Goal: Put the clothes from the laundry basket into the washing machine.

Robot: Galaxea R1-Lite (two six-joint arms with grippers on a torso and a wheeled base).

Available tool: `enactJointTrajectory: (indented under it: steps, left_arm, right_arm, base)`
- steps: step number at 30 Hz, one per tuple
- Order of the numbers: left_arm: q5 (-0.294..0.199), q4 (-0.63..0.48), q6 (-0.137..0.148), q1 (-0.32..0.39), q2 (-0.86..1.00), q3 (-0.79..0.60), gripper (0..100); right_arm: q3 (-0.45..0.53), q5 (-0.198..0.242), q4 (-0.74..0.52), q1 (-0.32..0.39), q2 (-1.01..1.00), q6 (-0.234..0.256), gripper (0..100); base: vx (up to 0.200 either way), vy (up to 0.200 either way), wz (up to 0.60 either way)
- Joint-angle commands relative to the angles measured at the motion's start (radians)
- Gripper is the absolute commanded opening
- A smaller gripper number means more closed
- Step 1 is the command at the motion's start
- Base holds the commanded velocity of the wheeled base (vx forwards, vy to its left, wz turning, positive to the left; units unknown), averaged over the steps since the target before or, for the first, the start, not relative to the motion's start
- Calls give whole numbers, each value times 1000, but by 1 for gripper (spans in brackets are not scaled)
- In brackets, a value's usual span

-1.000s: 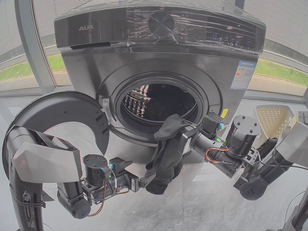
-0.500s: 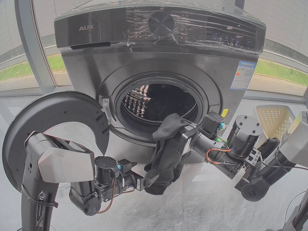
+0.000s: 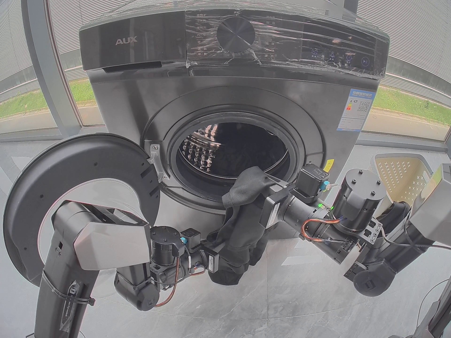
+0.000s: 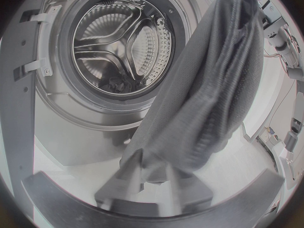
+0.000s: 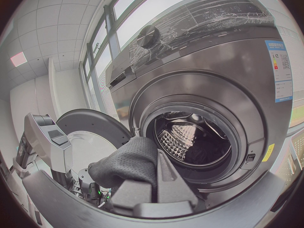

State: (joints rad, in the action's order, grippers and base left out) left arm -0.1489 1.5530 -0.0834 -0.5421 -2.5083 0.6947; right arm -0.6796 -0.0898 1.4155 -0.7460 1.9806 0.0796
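A dark grey garment (image 3: 242, 226) hangs in front of the washing machine's open drum (image 3: 230, 151). My right gripper (image 3: 263, 191) is shut on its top fold, just below the drum's rim, and the cloth (image 5: 129, 162) bunches over the right gripper (image 5: 155, 181). My left gripper (image 3: 221, 259) is low near the floor, pushed into the garment's hanging lower end. In the left wrist view the left gripper (image 4: 153, 178) stands open with the hem of the garment (image 4: 202, 95) between its fingers. Another dark item (image 4: 115, 84) lies inside the drum.
The round door (image 3: 80, 174) is swung open to the left, above my left arm. A cream perforated laundry basket (image 3: 399, 177) stands at the right behind my right arm. Pale floor tiles (image 3: 300, 296) lie in front of the machine.
My left arm has moved right and its open gripper has gone from beside the garment into its lower end. The right gripper has barely shifted, still holding the garment.
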Motion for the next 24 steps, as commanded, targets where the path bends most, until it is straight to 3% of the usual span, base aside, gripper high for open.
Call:
enactJointTrajectory:
  steps: [1, 5, 9, 12, 13, 16, 20, 24]
  left_arm:
    - [2, 6, 1, 1, -14, 29, 0]
    - [6, 7, 1, 8, 57, 3, 0]
    - [5, 6, -12, 24, 229, -109, 0]
    - [-1, 4, -13, 24, 329, -187, 0]
    - [-4, 4, -13, 25, 393, -244, 0]
    - [-31, 4, -18, 30, 493, -320, 0]
    - [-78, 4, -24, 47, 566, -374, 0]
    - [-80, 4, -12, 62, 603, -380, 0]
  right_arm:
    - [5, -1, 3, 0, 3, 2, 0]
    - [9, 4, 3, 13, 9, 3, 0]
    - [61, 15, 3, 33, 14, 5, 0]
    - [94, 53, 11, 86, 20, 31, 0]
    - [130, 104, 20, 109, 21, 58, 0]
    - [201, 151, 45, 119, 3, 94, 0]
    - [304, 168, 62, 125, -28, 103, 0]
    - [377, 170, 102, 158, -14, 114, 0]
  base:
    - [0, 0, 0]
    - [0, 0, 0]
    - [0, 0, 0]
    - [0, 0, 0]
    - [0, 0, 0]
    - [0, 0, 0]
    - [0, 0, 0]
    - [0, 0, 0]
